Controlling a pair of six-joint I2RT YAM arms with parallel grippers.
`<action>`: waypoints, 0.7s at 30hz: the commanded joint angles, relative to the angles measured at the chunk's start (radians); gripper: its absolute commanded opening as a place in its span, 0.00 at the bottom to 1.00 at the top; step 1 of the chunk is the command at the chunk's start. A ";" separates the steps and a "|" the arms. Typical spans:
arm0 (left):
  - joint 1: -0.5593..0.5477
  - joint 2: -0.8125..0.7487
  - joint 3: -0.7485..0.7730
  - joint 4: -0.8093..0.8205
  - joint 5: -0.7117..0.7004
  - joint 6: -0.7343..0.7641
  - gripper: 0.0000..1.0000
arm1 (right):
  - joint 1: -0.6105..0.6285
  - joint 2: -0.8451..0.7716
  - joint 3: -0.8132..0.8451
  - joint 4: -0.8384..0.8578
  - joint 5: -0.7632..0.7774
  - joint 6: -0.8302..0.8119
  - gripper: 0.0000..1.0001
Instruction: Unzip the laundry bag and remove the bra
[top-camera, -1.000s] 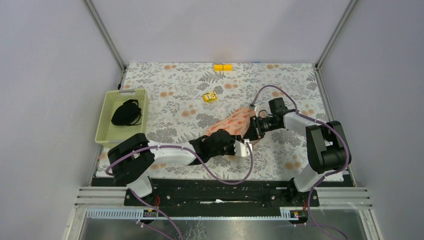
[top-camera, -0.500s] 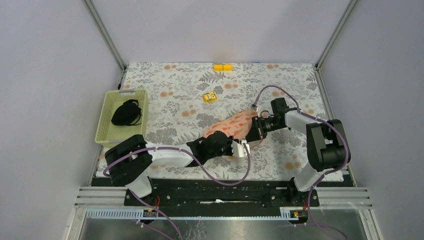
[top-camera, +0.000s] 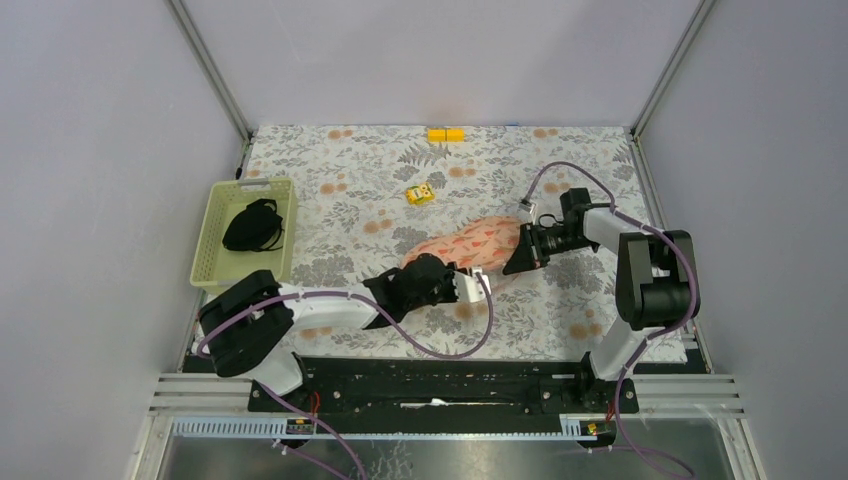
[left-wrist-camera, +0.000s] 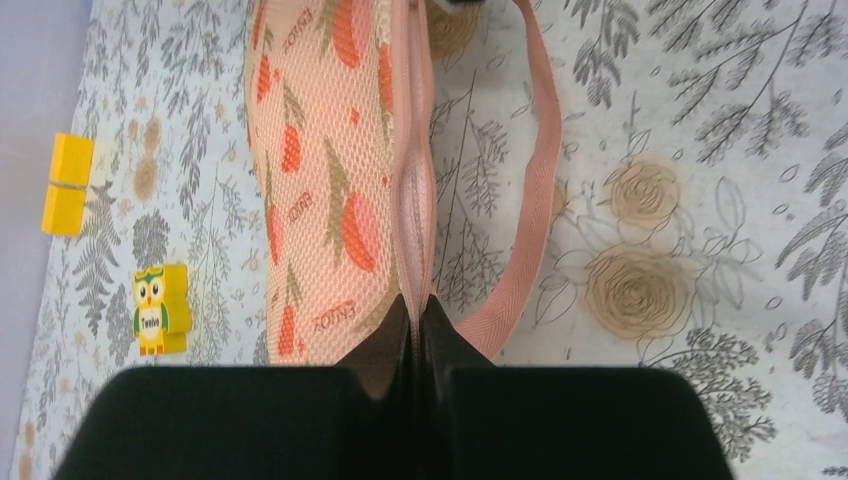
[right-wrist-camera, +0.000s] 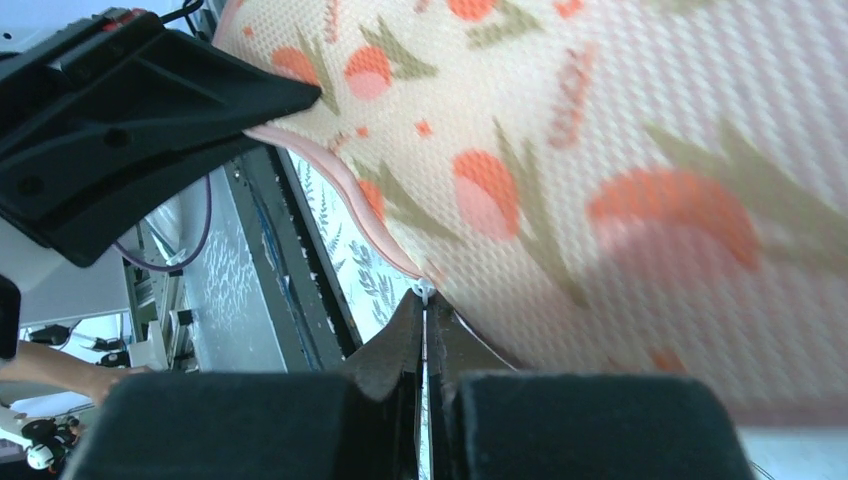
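Both arms have drawn apart since a moment ago, the left sliding back leftward and the right pulling outward. On the mat (top-camera: 330, 170), the bag (top-camera: 468, 243) lies mid-way, stretched between them. At the mat's left edge sits the basket (top-camera: 213, 262), with a black garment (top-camera: 252, 227) inside. The left gripper (left-wrist-camera: 415, 308) is pinched tight on the bag's rim at one end and the right gripper (right-wrist-camera: 427, 303) on the rim at the other. A strap (left-wrist-camera: 535, 190) loops beside the bag. Beyond it lie an owl block (top-camera: 419, 194) and a yellow block (top-camera: 445, 134).
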 joint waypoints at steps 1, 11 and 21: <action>0.046 -0.047 -0.039 -0.073 -0.024 -0.001 0.00 | -0.050 0.020 0.057 -0.079 0.037 -0.095 0.00; 0.083 -0.089 -0.069 -0.049 0.013 0.038 0.03 | -0.084 0.025 0.056 -0.107 0.027 -0.125 0.00; 0.045 -0.191 -0.062 0.032 0.148 0.070 0.58 | -0.062 -0.016 -0.001 -0.076 -0.050 -0.059 0.00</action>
